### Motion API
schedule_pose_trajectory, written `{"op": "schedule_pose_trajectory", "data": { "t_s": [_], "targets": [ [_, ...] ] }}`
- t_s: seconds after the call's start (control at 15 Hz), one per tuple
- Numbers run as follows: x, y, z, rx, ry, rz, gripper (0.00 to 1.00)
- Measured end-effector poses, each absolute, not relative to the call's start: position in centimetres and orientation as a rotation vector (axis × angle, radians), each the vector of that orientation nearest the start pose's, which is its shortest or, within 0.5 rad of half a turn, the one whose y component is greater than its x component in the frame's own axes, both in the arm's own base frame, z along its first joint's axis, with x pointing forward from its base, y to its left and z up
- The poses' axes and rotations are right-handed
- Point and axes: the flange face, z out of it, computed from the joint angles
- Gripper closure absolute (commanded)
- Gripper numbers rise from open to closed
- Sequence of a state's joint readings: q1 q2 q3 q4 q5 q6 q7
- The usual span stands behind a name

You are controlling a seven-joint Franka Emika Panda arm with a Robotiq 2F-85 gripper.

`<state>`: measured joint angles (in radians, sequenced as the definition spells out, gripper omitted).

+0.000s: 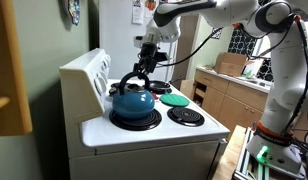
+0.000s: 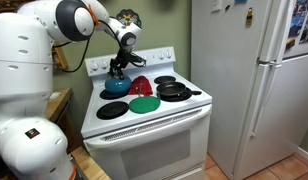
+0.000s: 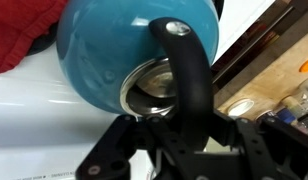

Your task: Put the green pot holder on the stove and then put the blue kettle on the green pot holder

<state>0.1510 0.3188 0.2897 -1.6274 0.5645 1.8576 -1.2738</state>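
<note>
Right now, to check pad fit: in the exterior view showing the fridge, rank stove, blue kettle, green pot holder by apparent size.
1. stove
2. green pot holder and blue kettle look alike; kettle sits farther back, so unranked.

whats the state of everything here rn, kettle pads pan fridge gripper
kettle: upright on the stove, top open
green pot holder: flat on the stove, nothing on it
red pad: rumpled beside the kettle
pan: on the stove, contents unclear
fridge: doors shut
gripper: straddling the kettle's handle, grip unclear
</note>
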Motion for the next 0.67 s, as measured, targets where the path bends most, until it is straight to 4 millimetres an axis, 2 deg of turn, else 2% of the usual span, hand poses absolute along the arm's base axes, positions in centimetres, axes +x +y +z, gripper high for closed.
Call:
{"op": "schedule_pose_trajectory", "data": {
  "t_s": [0.2,0.67],
  "targets": [
    [57.83,29.46,44.11,-1.837,-1.727,-0.221,0.99],
    [57.95,29.27,44.04,-1.856,-1.716,-0.212,1.00]
  ]
}}
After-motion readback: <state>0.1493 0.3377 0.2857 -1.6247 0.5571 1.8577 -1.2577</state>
